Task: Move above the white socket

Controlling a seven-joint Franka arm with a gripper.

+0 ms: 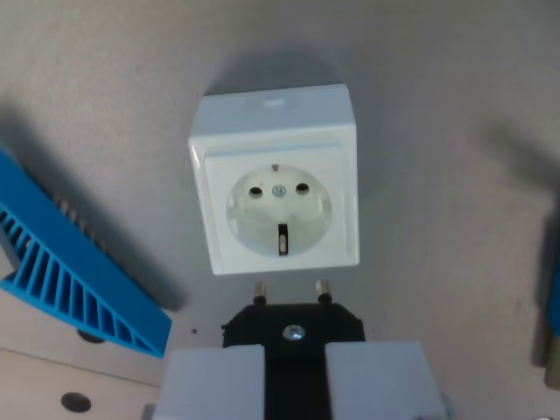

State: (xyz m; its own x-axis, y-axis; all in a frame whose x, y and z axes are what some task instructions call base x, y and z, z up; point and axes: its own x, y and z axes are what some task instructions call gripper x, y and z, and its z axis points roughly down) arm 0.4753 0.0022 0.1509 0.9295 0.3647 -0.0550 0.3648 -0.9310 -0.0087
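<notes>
1. The claw (295, 372) enters from the bottom edge of the wrist view, pointing down at the grey table (437, 131); only its two pale fingers (214, 381) show, side by side.
2. The fingers are clamped on a black plug (293, 325), one on each side of its body, with the dark body filling the gap between them.
3. Two metal pins (260, 289) stick out of the plug's far end toward the white socket (277, 179); a small screw sits in the middle of the plug's body.
4. The white socket lies face up on the table, just past the plug's pins in this view, near the middle of the picture. Its round recess shows two pin holes, a centre screw and a dark earth clip.
5. The pins end just short of the socket's near edge in the picture; whether they hang above it or reach its level cannot be told from this one view.
6. A blue ribbed piece (70, 271) lies at the wrist view's left, cut off by the left edge, so its whole shape is unclear.
7. At the wrist view's right edge a blurred dark and blue shape is cut off, and cannot be made out.
8. At the bottom left a paler board (52, 363) with round holes lies partly under the blue piece, cut off by the bottom edge.
</notes>
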